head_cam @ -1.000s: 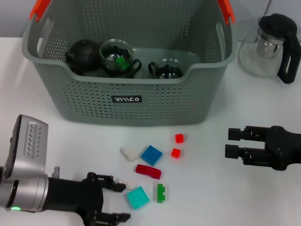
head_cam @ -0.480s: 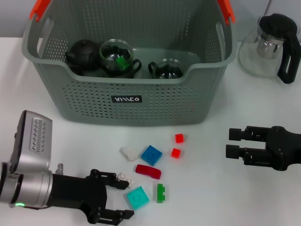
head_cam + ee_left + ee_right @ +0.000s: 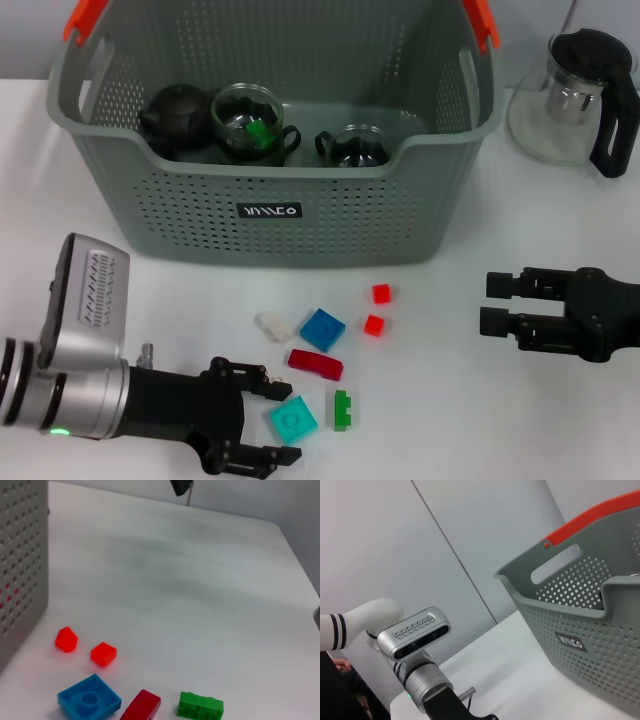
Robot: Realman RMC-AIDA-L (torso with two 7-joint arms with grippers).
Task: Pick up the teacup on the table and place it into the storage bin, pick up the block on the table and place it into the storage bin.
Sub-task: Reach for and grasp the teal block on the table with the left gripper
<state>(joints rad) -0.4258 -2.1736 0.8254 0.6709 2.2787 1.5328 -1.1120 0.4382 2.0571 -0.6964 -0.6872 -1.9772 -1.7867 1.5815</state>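
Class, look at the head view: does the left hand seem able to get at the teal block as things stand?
Probably yes. The left hand is open, its fingers either side of the teal block, with nothing between them; the green block lies just beyond.

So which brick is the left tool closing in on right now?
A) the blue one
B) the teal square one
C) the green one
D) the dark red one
B: in the head view the left tool stands open with its fingers either side of the teal square brick.
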